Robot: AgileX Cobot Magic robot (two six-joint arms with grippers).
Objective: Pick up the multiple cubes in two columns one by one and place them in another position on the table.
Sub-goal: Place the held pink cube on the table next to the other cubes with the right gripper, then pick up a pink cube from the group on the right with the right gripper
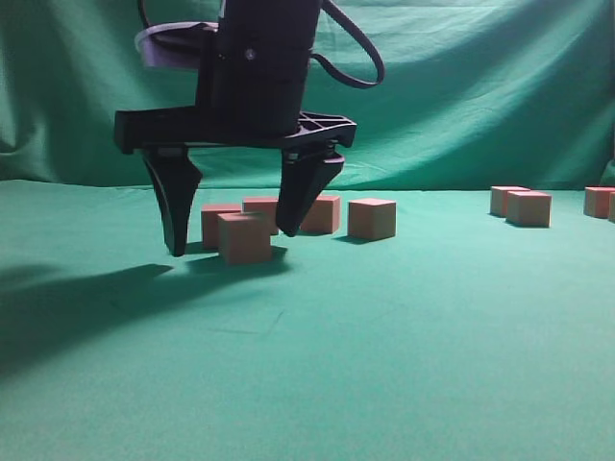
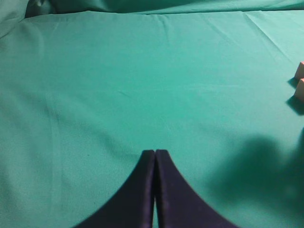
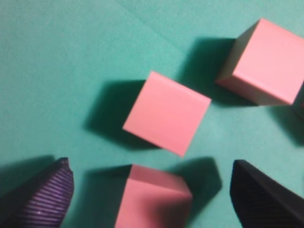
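Observation:
Several salmon-pink cubes lie on the green table. A left cluster holds a near cube and others behind it. More cubes sit at the far right. My right gripper is open and straddles the near cube without touching it. In the right wrist view this cube lies between the open jaws, with two more cubes beyond. My left gripper is shut and empty over bare cloth, and two cubes show at that view's right edge.
A draped green backdrop rises behind the table. The right arm's cable loops above the gripper. Bare cloth lies between the two cube groups and in front of them.

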